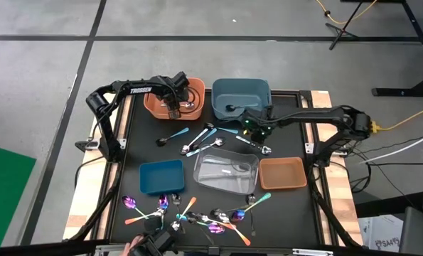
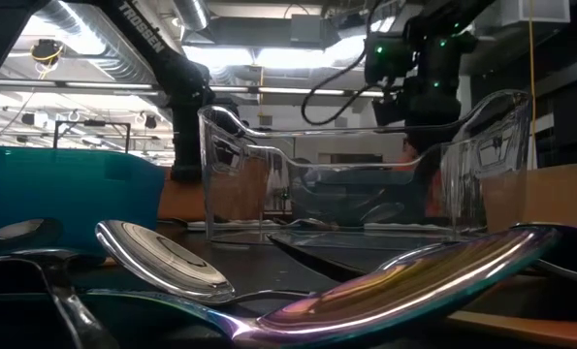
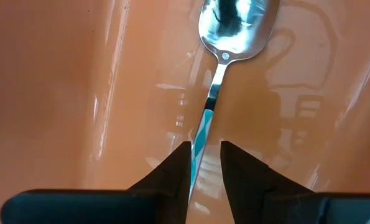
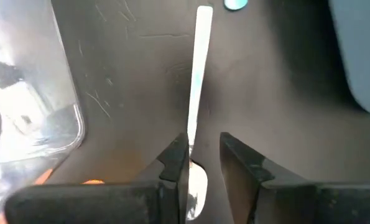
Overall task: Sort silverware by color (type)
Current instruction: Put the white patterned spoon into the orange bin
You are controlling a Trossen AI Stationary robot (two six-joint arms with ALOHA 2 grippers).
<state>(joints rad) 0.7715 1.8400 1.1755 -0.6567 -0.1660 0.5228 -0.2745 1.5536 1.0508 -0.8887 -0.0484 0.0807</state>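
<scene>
My left gripper (image 1: 174,108) is over the orange bin (image 1: 151,107) at the table's far left, pointing down. It is open, with its fingers on either side of the teal-and-white handle (image 3: 201,146) of a spoon whose silver bowl (image 3: 234,28) lies farther in, over the bin's floor. My right gripper (image 1: 256,128) is low over the dark mat near the blue-grey bin (image 1: 241,87). It is open, straddling the bowl end (image 4: 197,180) of a silver-bowled spoon that lies flat, its white-and-light-blue handle (image 4: 200,68) pointing away.
More silverware lies mid-table (image 1: 204,139) and in a heap at the near edge (image 1: 197,213), with an iridescent spoon (image 2: 414,281) closest to the low camera. A teal bin (image 1: 161,176), a clear bin (image 1: 225,173) and a brown bin (image 1: 282,173) stand in a row.
</scene>
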